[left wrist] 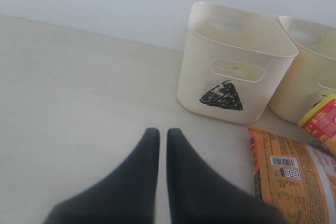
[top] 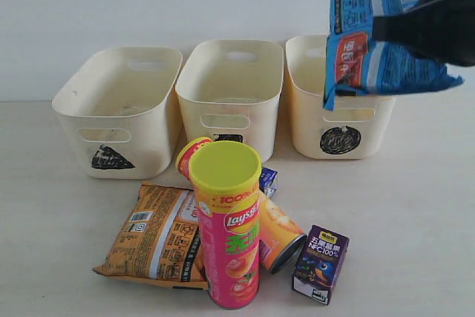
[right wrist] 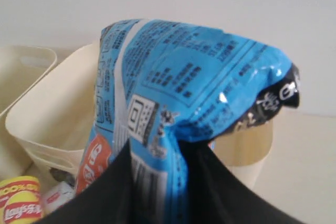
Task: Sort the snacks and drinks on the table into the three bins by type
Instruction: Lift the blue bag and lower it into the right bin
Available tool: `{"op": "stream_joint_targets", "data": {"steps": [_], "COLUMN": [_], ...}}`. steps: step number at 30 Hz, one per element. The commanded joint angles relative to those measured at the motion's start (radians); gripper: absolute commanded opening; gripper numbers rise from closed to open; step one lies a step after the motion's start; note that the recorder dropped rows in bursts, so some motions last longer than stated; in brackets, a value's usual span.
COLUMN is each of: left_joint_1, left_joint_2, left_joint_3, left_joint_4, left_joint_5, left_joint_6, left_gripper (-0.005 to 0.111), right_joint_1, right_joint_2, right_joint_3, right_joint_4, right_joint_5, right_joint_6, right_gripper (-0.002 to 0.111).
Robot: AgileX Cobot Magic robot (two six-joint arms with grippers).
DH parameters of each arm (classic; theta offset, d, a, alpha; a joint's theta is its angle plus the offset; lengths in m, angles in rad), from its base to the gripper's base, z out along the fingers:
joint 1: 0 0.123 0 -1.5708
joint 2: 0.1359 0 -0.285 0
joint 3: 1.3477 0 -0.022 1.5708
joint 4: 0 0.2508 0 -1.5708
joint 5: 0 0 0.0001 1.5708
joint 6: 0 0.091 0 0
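My right gripper (top: 382, 29) is shut on the blue-white packet (top: 378, 31), holding it in the air over the circle bin (top: 341, 120); the wrist view shows the packet (right wrist: 173, 87) pinched between the black fingers (right wrist: 113, 187). The pink Lay's tube (top: 230, 224) stands upright, and the orange-yellow tube (top: 278, 231) lies behind it. The flat orange packet (top: 156, 235) lies to its left. The dark purple carton (top: 320, 263) sits at the right, the blue and white carton (top: 269, 181) peeks out behind the tubes. My left gripper (left wrist: 163, 134) is shut and empty, well above the table (left wrist: 79, 103), short of the triangle bin (left wrist: 233, 66).
The triangle bin (top: 119, 113), the square bin (top: 230, 87) and the circle bin stand in a row at the back, against a white wall. All three look empty inside.
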Motion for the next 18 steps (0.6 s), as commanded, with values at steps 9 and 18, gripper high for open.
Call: {"op": "stream_joint_targets", "data": {"steps": [9,18], "left_joint_1": [0.003,0.003], "left_joint_2": [-0.003,-0.003], "left_joint_3": [0.004,0.004], "left_joint_4": [-0.007,-0.007], "left_joint_5": [-0.006,-0.006], "left_joint_6": [-0.001,-0.001], "left_gripper": [0.005,0.005], "right_joint_1": [0.0,0.0], "right_joint_2": [0.375,0.673], "right_joint_3": [-0.447,-0.738], "right_joint_4": [-0.268,-0.368], "right_joint_5": [0.319,0.415], "right_joint_6": [-0.097,-0.011], "right_gripper": [0.0,0.0]}}
